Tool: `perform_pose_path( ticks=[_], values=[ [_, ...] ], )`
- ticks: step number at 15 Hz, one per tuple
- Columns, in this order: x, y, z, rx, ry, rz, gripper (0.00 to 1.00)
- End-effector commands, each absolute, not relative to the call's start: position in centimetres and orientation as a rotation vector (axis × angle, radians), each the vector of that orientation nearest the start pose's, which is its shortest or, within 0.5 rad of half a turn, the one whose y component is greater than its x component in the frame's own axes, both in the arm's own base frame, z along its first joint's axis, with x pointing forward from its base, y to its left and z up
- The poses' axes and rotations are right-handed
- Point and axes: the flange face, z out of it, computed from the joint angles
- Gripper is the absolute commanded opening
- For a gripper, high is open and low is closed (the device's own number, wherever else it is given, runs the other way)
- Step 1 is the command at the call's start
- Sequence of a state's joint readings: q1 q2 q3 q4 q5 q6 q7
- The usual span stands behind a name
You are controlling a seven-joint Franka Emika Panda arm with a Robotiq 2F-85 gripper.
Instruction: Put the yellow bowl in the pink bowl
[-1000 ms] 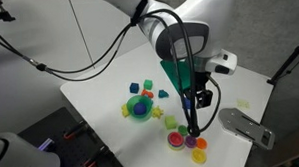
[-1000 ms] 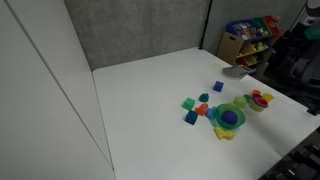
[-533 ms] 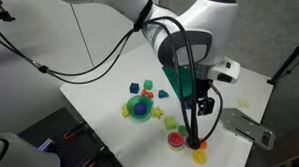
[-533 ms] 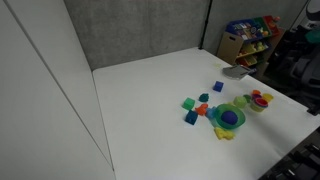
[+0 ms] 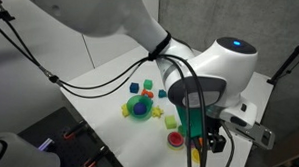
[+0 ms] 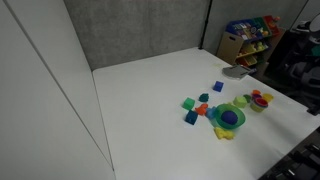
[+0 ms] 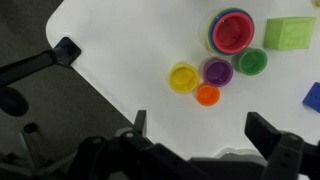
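Yellow bowl point(image 7: 183, 78): leftmost of the cluster on the white table point(image 7: 120, 40), upright, just beside the purple bowl point(image 7: 218, 71), with the orange bowl point(image 7: 207, 96) close at its lower right. It is probably light, stiff, slick plastic, best pinched over its free left rim with one finger inside. Pink bowl point(image 7: 232, 30): farther right, mouth up and empty, with the green bowl point(image 7: 251, 62) and green block point(image 7: 290, 33) alongside; the purple bowl stands between yellow and pink. Gripper point(image 7: 205, 128): fingers spread wide, grasping nothing, short of the bowls.
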State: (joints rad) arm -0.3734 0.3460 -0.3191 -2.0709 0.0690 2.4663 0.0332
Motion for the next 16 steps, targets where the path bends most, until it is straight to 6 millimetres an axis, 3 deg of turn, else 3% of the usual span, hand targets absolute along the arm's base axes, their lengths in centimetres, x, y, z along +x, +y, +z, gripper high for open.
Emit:
perform_pose_path(
  ticks=[1,7,16],
  values=[
    [46.2,-39.1,24.6,-2.984,1.224,-0.093,1.00],
    [46.2,-40.8,18.5,-2.984,1.259,-0.050,1.00],
    [47.5,-43.7,11.7,-2.981,1.282,0.002,1.00]
  ],
)
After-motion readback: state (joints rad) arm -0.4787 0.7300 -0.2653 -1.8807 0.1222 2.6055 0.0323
